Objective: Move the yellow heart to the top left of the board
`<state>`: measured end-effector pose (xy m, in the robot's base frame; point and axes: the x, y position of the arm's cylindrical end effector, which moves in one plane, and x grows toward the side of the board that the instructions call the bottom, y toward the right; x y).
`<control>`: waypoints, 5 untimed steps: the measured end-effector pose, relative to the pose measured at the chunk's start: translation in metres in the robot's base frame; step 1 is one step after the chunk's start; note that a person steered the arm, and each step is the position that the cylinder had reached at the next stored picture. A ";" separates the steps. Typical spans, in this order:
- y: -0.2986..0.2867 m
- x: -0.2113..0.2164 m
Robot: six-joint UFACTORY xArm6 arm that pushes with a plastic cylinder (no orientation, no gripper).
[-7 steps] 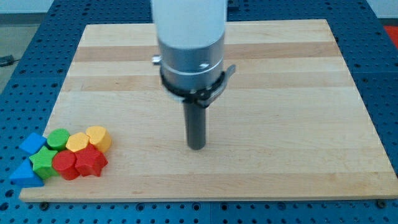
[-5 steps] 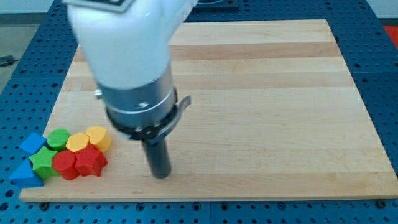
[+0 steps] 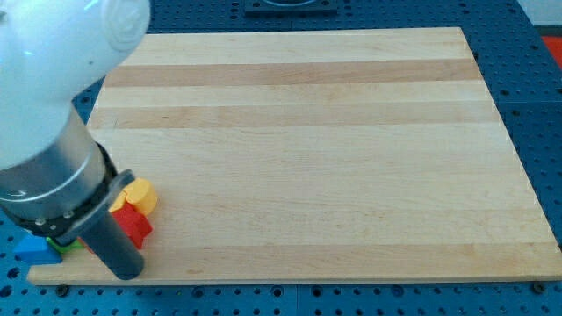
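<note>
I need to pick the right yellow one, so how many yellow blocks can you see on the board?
2 in view: a yellow heart and, left of it, part of a yellow hexagon at the board's lower left, above a red block, right of my arm. My tip sits below them. The arm may hide others.

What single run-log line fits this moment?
tip: board's bottom-left, below red block | yellow heart: beside arm, unmoved | other blocks mostly hidden
</note>
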<state>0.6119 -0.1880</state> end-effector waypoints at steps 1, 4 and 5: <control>-0.004 -0.026; -0.006 -0.102; -0.010 -0.107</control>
<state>0.5046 -0.1982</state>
